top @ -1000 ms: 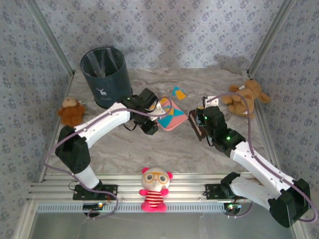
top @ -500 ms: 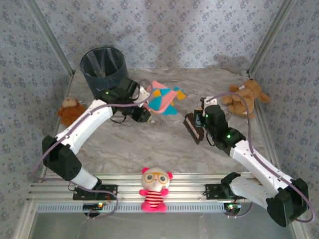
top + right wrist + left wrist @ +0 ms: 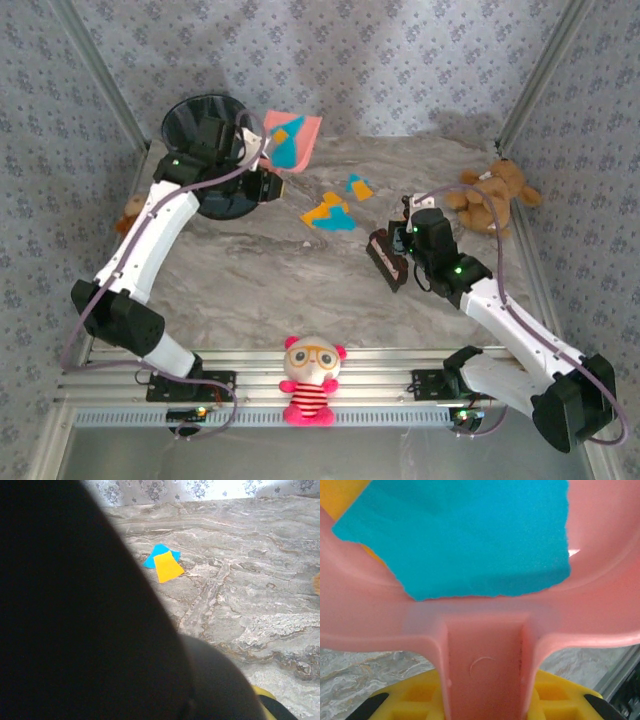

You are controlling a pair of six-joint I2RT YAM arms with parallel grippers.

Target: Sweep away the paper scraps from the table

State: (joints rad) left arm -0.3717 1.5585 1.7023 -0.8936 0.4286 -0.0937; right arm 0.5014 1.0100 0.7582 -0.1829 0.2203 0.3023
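**Dustpan raised to the bin**
Left hand [image 3: 485, 697], clamped on the dustpan [image 3: 292, 140] handle, has lifted a load beside the bin [image 3: 200, 120], ready to tip. More paper scraps [image 3: 328, 212] remain on the tabletop [image 3: 300, 290] right of the bin. Right hand [image 3: 405, 245], closed, holds the brush [image 3: 385, 260].

Both clenched — left hand [image 3: 260, 165] high, arm stretched far back; right hand [image 3: 404, 243] low.

Middle: table [image 3: 270, 285] with paper scraps, open between the arms.
Back left: bin [image 3: 183, 118] and raised dustpan [image 3: 300, 135] block the way.
Back right: teddy bear [image 3: 495, 195] by the wall.
Right of centre: brush [image 3: 387, 257].
Front edge: doll [image 3: 312, 380].
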